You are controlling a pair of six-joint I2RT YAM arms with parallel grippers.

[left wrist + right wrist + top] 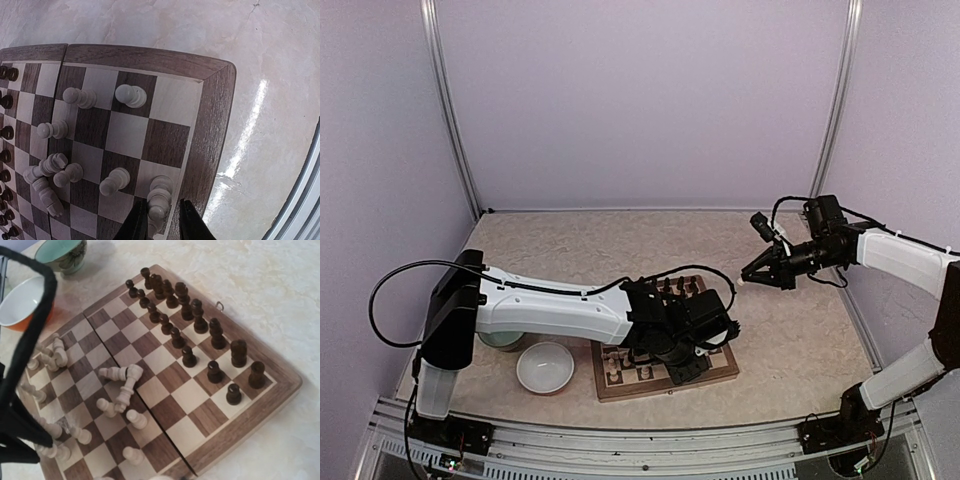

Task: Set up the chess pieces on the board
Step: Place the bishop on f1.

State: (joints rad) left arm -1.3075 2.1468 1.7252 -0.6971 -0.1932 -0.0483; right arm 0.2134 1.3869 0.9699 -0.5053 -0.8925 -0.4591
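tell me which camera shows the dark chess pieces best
The right wrist view: the dark pieces stand upright in two rows along one side of the board, unobstructed. The left wrist view catches about a dozen at its left edge. In the top external view the left arm hides most of them.

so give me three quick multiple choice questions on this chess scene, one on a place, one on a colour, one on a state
1. Where are the dark pieces?
A. in two rows along one side of the board
B. in a bowl
C. loose on the table

2. What colour is the corner piece between the fingers of the left gripper?
A. dark
B. cream
C. red

3. How is the mid-board cluster of cream pieces?
A. stacked
B. mostly tipped on their sides
C. upright in a row

Answers:
1. A, two lines of them stand by one edge.
2. B, it is pale wood.
3. B, they lie across the squares.
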